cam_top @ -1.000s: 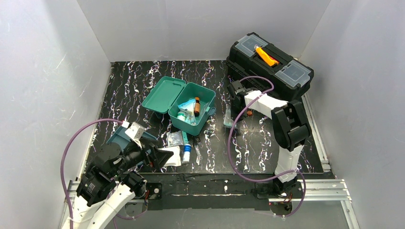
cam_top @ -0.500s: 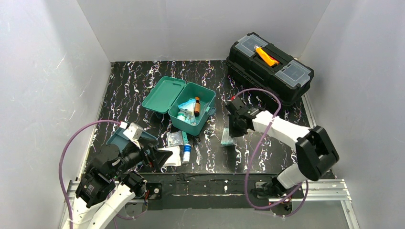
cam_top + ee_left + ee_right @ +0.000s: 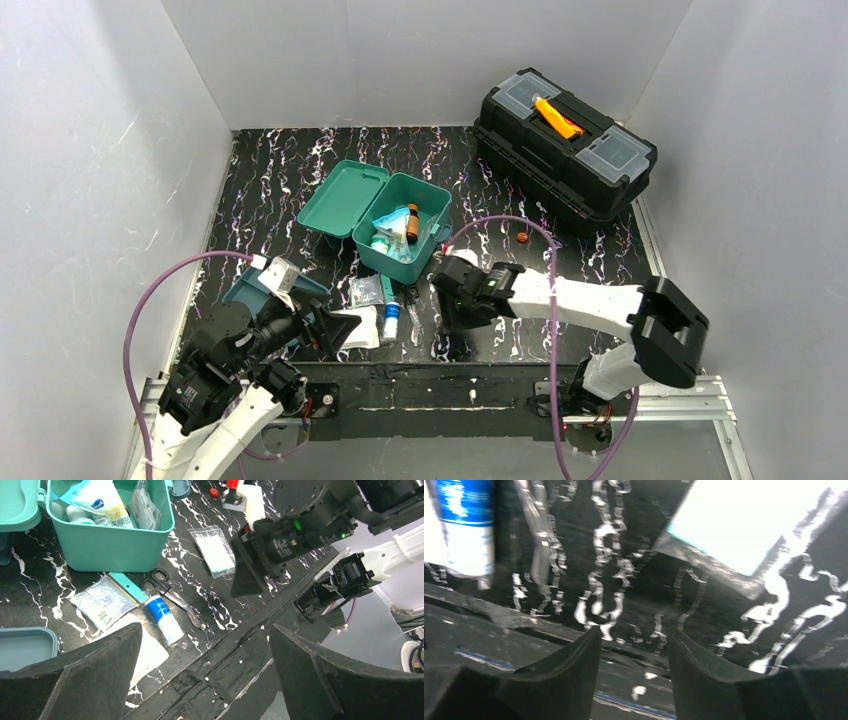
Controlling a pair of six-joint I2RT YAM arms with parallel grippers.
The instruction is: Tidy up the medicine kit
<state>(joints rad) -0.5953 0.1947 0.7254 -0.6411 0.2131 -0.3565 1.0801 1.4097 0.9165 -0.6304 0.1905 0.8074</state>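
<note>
L end effector [image 3: 338,327] spread wide, hovering near-left, holding nothing. Medicine kit [image 3: 402,228] mid-table [image 3: 290,180], lid open, part filled. Blue-label bottle [image 3: 390,322] loose in front of it. Clear pad packet [image 3: 214,551] lies flat by R end effector [image 3: 634,632], whose fingers are apart, empty. Packet prob light, floppy, slick film (pinch an edge, not the flat).

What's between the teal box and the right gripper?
A clear bag holding a white pad, between teal box and right gripper; the left wrist view shows it.
</note>
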